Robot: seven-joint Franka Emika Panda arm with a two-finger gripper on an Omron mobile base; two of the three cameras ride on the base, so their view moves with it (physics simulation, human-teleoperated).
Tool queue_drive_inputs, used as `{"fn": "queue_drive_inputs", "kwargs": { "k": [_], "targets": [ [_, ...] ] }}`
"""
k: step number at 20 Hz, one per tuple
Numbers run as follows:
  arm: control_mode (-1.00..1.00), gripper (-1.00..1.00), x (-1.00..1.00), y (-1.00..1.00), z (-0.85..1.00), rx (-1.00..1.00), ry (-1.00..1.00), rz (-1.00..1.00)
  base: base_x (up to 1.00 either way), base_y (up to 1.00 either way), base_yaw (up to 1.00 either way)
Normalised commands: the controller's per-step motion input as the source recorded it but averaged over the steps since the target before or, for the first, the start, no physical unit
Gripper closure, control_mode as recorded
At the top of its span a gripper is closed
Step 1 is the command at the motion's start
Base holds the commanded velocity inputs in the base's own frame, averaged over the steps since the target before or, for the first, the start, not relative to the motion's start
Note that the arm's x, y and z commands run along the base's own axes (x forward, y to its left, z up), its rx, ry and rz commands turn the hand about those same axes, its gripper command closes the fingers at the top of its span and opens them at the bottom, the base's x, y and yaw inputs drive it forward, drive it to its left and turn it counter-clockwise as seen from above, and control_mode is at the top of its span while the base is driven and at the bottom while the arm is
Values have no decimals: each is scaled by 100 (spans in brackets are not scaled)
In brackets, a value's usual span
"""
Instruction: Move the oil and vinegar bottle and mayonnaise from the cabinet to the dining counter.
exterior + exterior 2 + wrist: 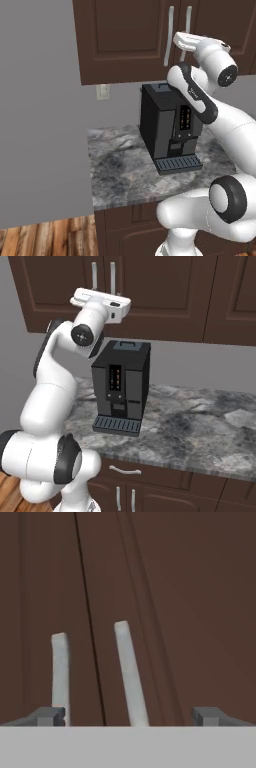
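Claw [130,716] spread wide, empty, facing closed cabinet [190,602]; two silver handles [129,672], apparently untouched.

The white arm [220,130] rises from its base, bends at a dark elbow joint and reaches up and forward, with the wrist turned so the hand points level ahead. The gripper [129,716] is raised high at the end of the arm, its jaws spread wide apart with nothing between them. The two dark fingertips [49,716] stand well apart.
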Motion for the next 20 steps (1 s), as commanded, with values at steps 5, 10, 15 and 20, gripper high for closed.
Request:
{"fn": "queue_drive_inputs", "kwargs": {
  "k": [5, 10, 15, 20],
  "targets": [
    [-100, -100, 29, -12, 0, 0, -6, 0, 0, 0, 0],
    [-100, -100, 26, -17, 0, 0, -5, 1, 0, 0, 0],
    [-100, -100, 31, -18, 0, 0, 0, 0, 0, 0, 0],
    [-100, -100, 31, -8, 0, 0, 0, 0, 0, 0, 0]
  ]
}}
